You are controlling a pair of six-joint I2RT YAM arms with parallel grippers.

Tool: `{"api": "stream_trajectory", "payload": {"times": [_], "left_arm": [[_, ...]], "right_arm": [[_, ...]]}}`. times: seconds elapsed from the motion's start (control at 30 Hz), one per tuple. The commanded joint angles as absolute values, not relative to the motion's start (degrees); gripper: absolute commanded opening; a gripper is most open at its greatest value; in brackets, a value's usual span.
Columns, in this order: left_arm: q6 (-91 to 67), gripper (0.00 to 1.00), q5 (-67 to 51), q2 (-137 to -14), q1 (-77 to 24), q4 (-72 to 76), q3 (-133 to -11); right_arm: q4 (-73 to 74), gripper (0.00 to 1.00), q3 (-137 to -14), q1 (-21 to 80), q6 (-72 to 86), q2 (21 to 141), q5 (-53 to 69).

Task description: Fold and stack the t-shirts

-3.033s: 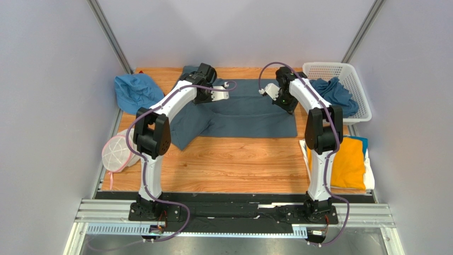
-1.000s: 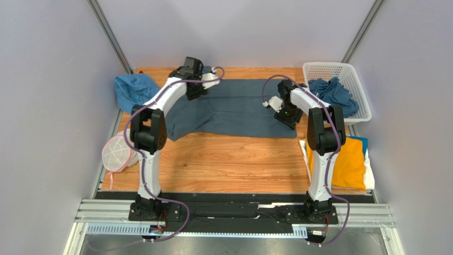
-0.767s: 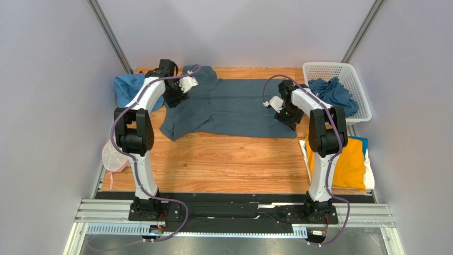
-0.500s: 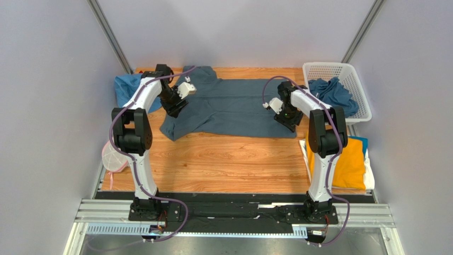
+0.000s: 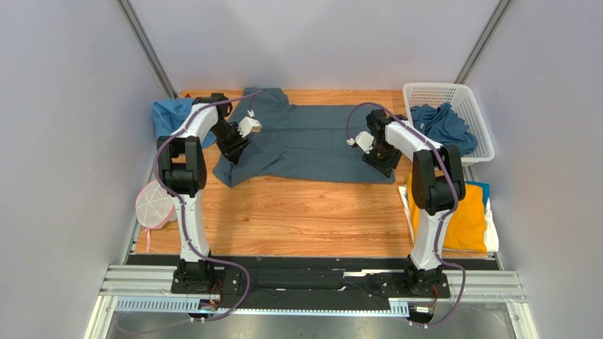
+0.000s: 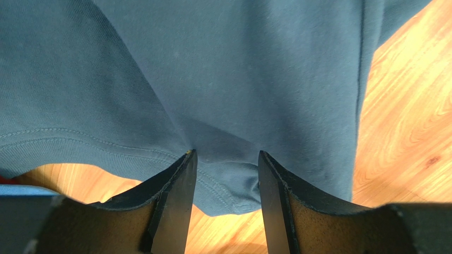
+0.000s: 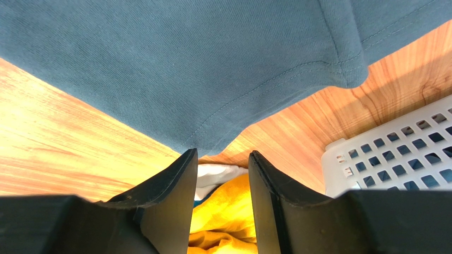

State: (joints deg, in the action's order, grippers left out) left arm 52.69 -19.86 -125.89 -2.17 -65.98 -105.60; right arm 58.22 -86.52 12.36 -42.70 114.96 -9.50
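Shirt (image 5: pixel 318 145), slate blue, lay spread flat at twelve o'clock on the table (image 5: pixel 304 212). My left gripper (image 6: pixel 225 159) sat at its nine o'clock edge, jaws half apart astride a pucker of hem. My right gripper (image 7: pixel 222 156) hung at its four o'clock corner, jaws half apart, gripping nothing.

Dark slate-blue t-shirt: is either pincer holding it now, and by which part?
Nothing is gripped yet. The left pincer straddles the dark slate-blue t-shirt at its ribbed edge, jaws apart. The right pincer stands open over a stitched corner.
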Motion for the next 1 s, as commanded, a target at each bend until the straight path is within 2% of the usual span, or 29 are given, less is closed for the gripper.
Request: {"api": "stream_trajectory", "payload": {"times": [0.0,0.37,0.77,0.97], "left_arm": [[54.4,0.55,-21.27,-126.3,-1.58,-66.62,-108.63],[55.11,0.51,-19.95,-127.97,-1.49,-66.01,-109.33],[55.55,0.4,-19.51,-129.81,-1.32,-66.53,-111.8],[55.63,0.37,-19.42,-130.43,-1.32,-66.53,-111.62]], "right_arm": [[58.89,0.44,-86.48,12.74,-41.49,112.76,-9.58],[58.89,0.44,-85.61,13.71,-40.87,113.2,-9.32],[58.8,0.43,-83.59,14.5,-40.43,111.8,-9.41],[58.71,0.43,-83.06,14.68,-40.25,111.62,-9.58]]}}
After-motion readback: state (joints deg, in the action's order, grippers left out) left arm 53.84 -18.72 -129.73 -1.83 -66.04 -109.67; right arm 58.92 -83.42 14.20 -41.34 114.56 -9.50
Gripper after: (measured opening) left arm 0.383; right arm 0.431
